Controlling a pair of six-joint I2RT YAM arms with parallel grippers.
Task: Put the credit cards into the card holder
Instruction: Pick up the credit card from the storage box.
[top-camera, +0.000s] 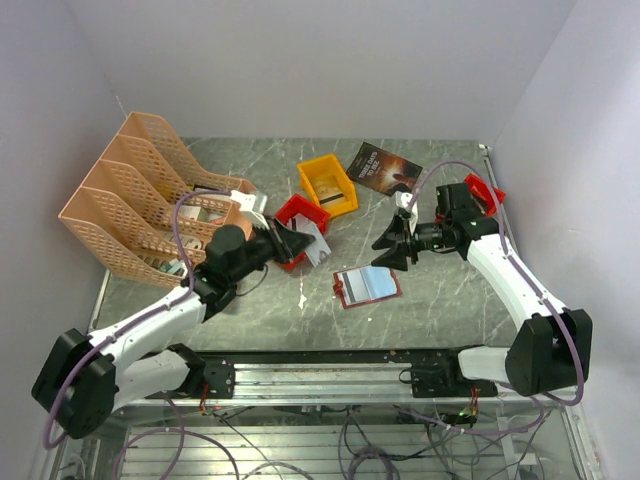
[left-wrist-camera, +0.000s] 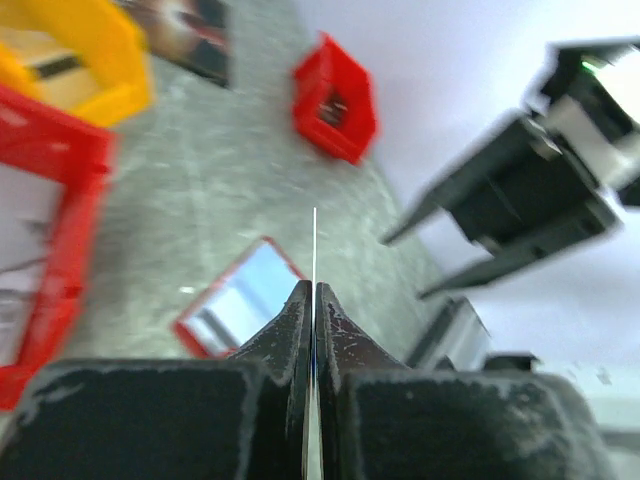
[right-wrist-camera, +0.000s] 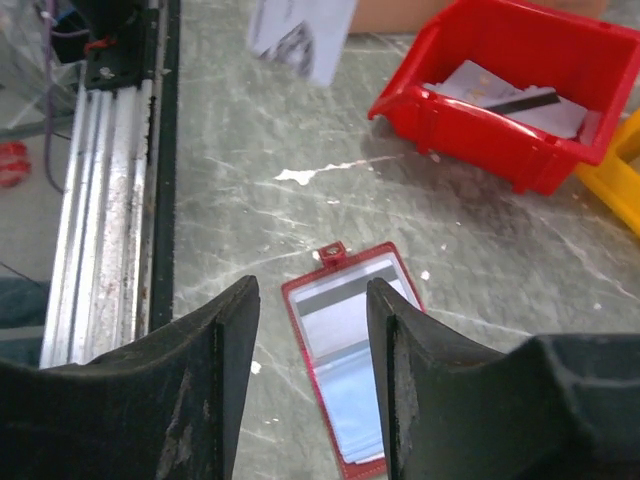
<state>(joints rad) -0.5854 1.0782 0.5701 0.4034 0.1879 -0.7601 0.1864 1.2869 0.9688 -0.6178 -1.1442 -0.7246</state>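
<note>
The left end effector (left-wrist-camera: 314, 291) is closed on a single credit card (right-wrist-camera: 298, 35), pinched thin edge up between its fingers and held in the air above the surface (right-wrist-camera: 480, 260), near the red bin (right-wrist-camera: 500, 135). The card holder (right-wrist-camera: 345, 350) lies opened flat on the surface in front of the arms, snap tab pointing toward the left arm, pale bluish pockets facing up; the pocket nearest the tab has a card in it. The right end effector (right-wrist-camera: 310, 288) hovers over the holder with its fingers spread apart, gripping nothing. More cards (right-wrist-camera: 500, 95) lie in the red bin, with a yellow bin (top-camera: 312, 186) just beyond it and a dark booklet (top-camera: 383, 167) farther back.
</note>
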